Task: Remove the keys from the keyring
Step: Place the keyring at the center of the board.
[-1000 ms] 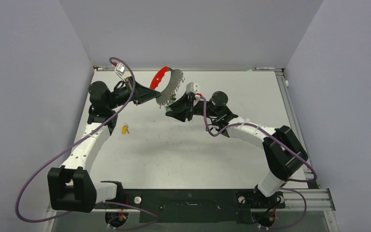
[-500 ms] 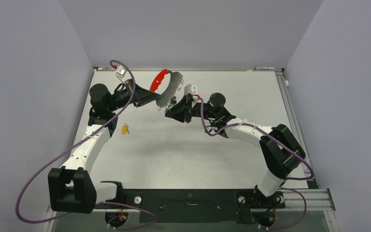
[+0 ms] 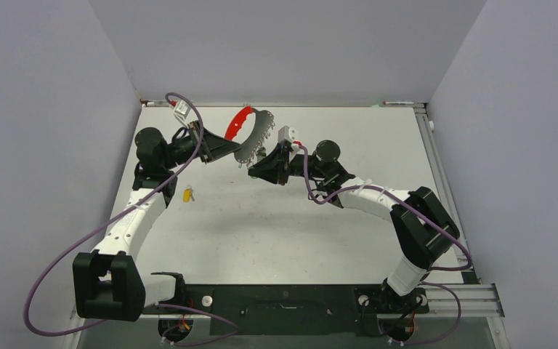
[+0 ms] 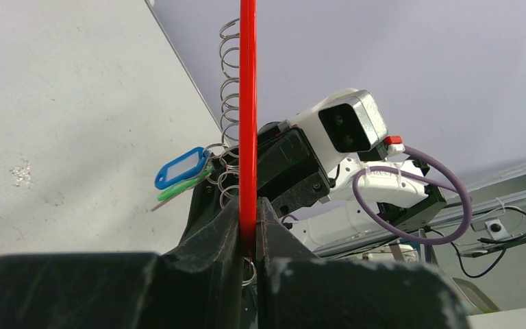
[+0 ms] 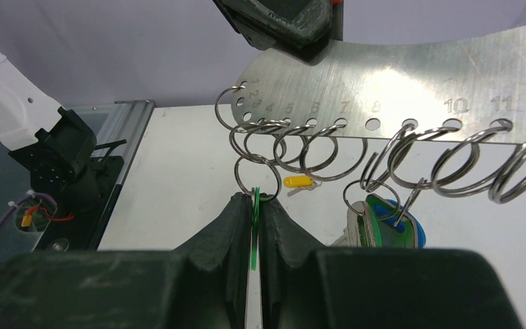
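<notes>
Fingers, left gripper (image 4: 248, 209): clamped shut on the red handle (image 4: 248, 103) of the keyring (image 3: 256, 137), which hangs clear of the table between the two arms.
Fingers, right gripper (image 5: 255, 205): closed on a thin green tag (image 5: 255, 199), seen edge-on between the pads (image 5: 236, 223). The tag hangs from a small split ring (image 5: 257, 175), itself linked to a larger ring at the low-numbered end of the metal plate (image 5: 397, 75).
Keys on the ring: a blue tag (image 5: 412, 233) and a second green tag (image 5: 373, 218) hang together further along the plate. The other rings in view look bare.
Key off the ring: a yellow-tagged key (image 3: 187, 194) lies on the table (image 3: 276, 233), well apart from the plate.
Step in hand (judgement): freeing the green-tagged key from its ring.
Method advised: the left arm should hold the plate steady. The right should work the small ring round the coil of the larger one, not pull straight.
Risk: a straight tug could slip the tag from the pads, since the pinch is on the tag alone. Neighbouring rings overlap at that end and may snag.
Writing: stamped numerals run along the plate's holes. 10 and 11 are clear, 4 to 8 faint, and the lowest hard to read.
Brand marks: none legible.
</notes>
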You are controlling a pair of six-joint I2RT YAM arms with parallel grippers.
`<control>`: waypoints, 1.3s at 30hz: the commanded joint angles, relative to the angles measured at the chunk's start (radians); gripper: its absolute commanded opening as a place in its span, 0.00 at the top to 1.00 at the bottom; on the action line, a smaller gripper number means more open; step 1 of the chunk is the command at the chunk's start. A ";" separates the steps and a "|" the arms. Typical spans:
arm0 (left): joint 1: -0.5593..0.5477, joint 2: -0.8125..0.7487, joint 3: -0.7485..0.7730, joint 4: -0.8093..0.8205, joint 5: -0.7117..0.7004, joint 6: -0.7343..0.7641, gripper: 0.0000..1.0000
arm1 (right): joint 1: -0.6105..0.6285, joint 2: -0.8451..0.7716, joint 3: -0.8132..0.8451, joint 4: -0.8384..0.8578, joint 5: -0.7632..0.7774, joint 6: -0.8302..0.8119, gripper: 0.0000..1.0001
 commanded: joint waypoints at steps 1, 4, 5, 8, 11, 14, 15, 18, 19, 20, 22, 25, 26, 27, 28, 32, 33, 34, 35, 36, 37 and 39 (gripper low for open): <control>0.022 -0.024 0.017 0.063 -0.021 0.004 1.00 | 0.000 0.003 -0.006 0.037 -0.019 -0.020 0.95; 0.030 -0.029 0.021 -0.063 -0.033 0.102 1.00 | 0.001 -0.014 0.009 -0.104 0.000 -0.092 0.95; 0.028 -0.031 0.032 -0.163 -0.050 0.175 1.00 | 0.000 -0.025 0.006 -0.147 0.009 -0.118 0.95; 0.025 -0.023 0.051 -0.456 -0.117 0.353 1.00 | 0.000 -0.059 -0.009 -0.267 0.029 -0.198 0.95; 0.024 0.012 0.036 -0.588 -0.127 0.419 1.00 | -0.002 -0.079 -0.024 -0.373 0.051 -0.260 0.95; 0.016 0.031 -0.014 -0.627 -0.131 0.452 1.00 | -0.009 -0.083 -0.039 -0.449 0.074 -0.303 0.95; 0.013 0.034 -0.030 -0.636 -0.139 0.464 1.00 | -0.010 -0.083 -0.041 -0.474 0.079 -0.320 0.95; -0.008 0.045 -0.061 -0.683 -0.198 0.503 1.00 | -0.020 -0.070 -0.041 -0.558 0.079 -0.353 0.95; -0.016 0.050 -0.068 -0.698 -0.215 0.513 1.00 | -0.022 -0.064 -0.041 -0.591 0.080 -0.368 0.95; -0.020 0.059 -0.081 -0.704 -0.225 0.518 1.00 | -0.023 -0.059 -0.042 -0.628 0.081 -0.385 0.95; -0.027 0.079 -0.119 -0.674 -0.210 0.509 1.00 | -0.025 -0.048 -0.046 -0.664 0.081 -0.407 0.95; -0.044 0.101 -0.177 -0.590 -0.197 0.487 1.00 | -0.026 -0.027 -0.055 -0.715 0.078 -0.431 0.95; -0.049 0.111 -0.191 -0.567 -0.195 0.480 1.00 | -0.026 -0.020 -0.061 -0.715 0.076 -0.432 0.95; -0.054 0.124 -0.203 -0.542 -0.190 0.471 1.00 | -0.027 -0.014 -0.066 -0.714 0.073 -0.431 0.95; -0.058 0.140 -0.215 -0.514 -0.188 0.462 1.00 | -0.027 -0.005 -0.069 -0.713 0.069 -0.427 0.95; -0.070 0.225 -0.232 -0.422 -0.186 0.443 1.00 | -0.026 0.041 -0.069 -0.707 0.052 -0.406 0.95; -0.075 0.251 -0.231 -0.405 -0.187 0.439 1.00 | -0.028 0.054 -0.067 -0.707 0.047 -0.401 0.95; -0.080 0.273 -0.230 -0.391 -0.189 0.438 1.00 | -0.031 0.072 -0.063 -0.709 0.043 -0.394 0.95; -0.084 0.294 -0.229 -0.381 -0.194 0.440 1.00 | -0.034 0.089 -0.058 -0.710 0.034 -0.384 0.95; -0.088 0.314 -0.228 -0.371 -0.199 0.445 1.00 | -0.037 0.103 -0.055 -0.712 0.027 -0.377 0.95; -0.093 0.331 -0.229 -0.359 -0.205 0.450 1.00 | -0.040 0.116 -0.053 -0.714 0.026 -0.374 0.95; -0.104 0.366 -0.230 -0.339 -0.204 0.452 0.98 | -0.042 0.136 -0.051 -0.714 0.025 -0.371 0.95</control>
